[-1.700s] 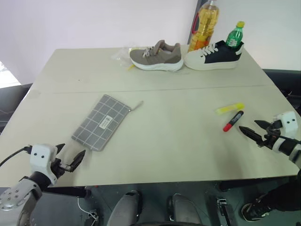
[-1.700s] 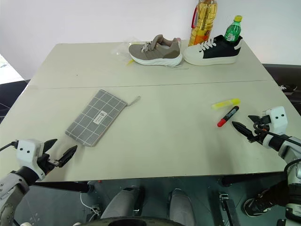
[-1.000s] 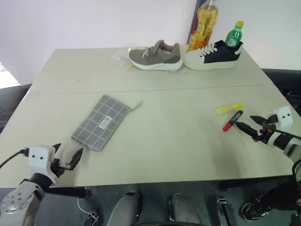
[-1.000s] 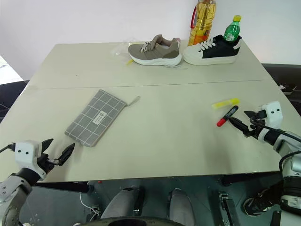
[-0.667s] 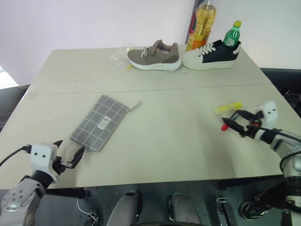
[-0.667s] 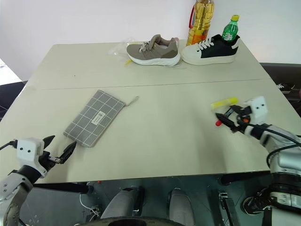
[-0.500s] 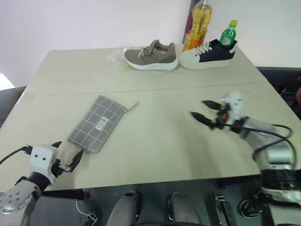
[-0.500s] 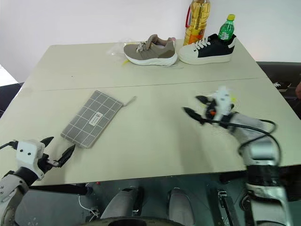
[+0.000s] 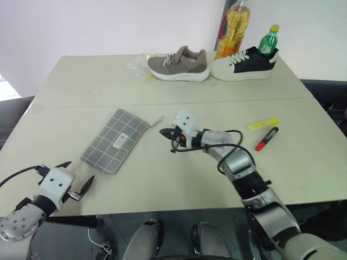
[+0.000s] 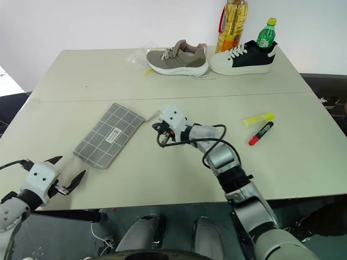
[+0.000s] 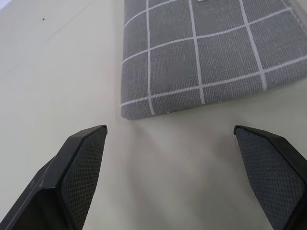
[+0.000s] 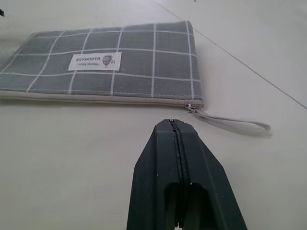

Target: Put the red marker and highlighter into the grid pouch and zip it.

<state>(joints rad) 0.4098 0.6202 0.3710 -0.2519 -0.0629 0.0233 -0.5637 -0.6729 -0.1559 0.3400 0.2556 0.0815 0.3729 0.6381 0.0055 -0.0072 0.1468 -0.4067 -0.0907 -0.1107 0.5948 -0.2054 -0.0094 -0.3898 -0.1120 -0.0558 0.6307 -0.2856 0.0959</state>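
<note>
Lying flat: grey fabric grid pouch (image 9: 116, 140) | right pincer (image 12: 175, 125) pressed together

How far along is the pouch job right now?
Done: nothing yet. The grid pouch lies flat and zipped shut, and the red marker and highlighter lie on the table, apart from it.
In hand: nothing. The right gripper is shut and empty, close to the zipper pull strap; the left gripper is open near the pouch's near end.
Left: unzip, load both pens, zip.
</note>
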